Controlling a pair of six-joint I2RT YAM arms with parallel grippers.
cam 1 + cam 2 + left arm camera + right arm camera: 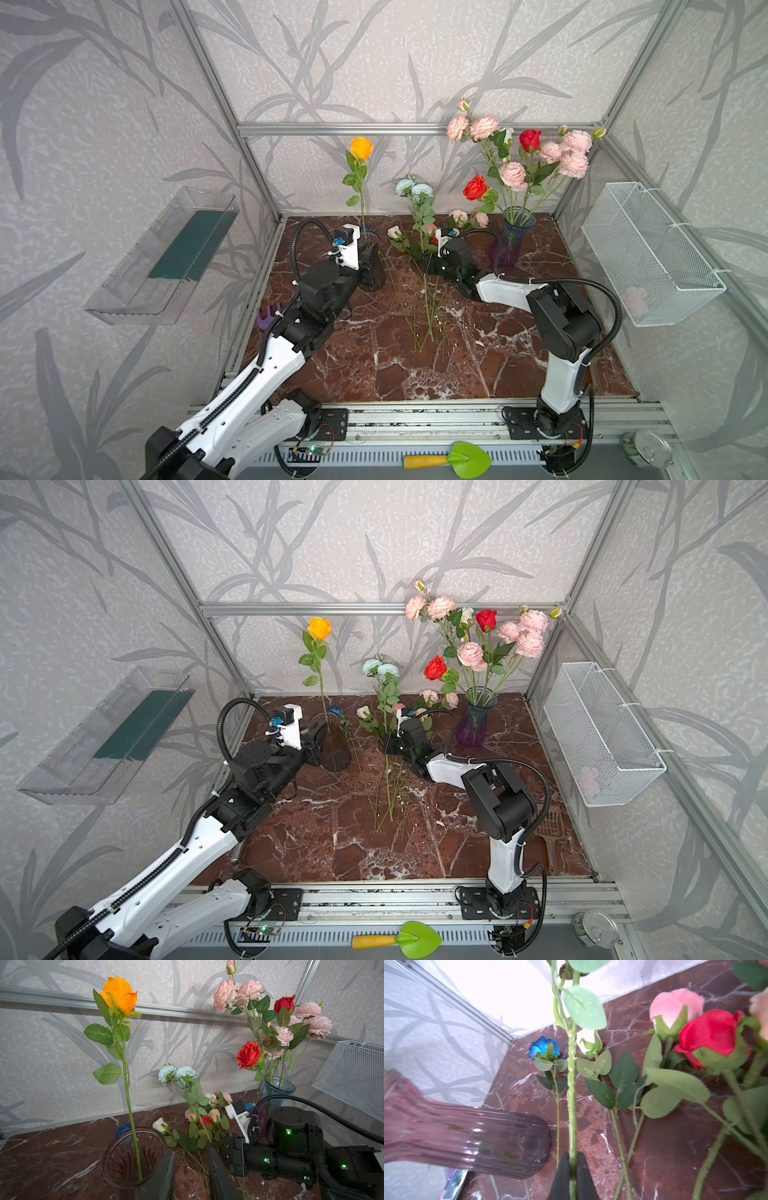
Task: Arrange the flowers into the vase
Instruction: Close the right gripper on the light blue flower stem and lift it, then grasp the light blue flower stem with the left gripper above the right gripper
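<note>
Right gripper (572, 1155) clenches the pale-blue flower (420, 191) by its stem; left gripper (190, 1151) gapes empty. Best lifted upright, steering toward the smoky vase (336, 750) at nine o'clock.

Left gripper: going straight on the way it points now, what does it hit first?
Likely the leaves of the loose flowers lying on the table, near the white rosebud. The left gripper points past the ribbed glass vase, not into it, though depth is hard to judge.
</note>
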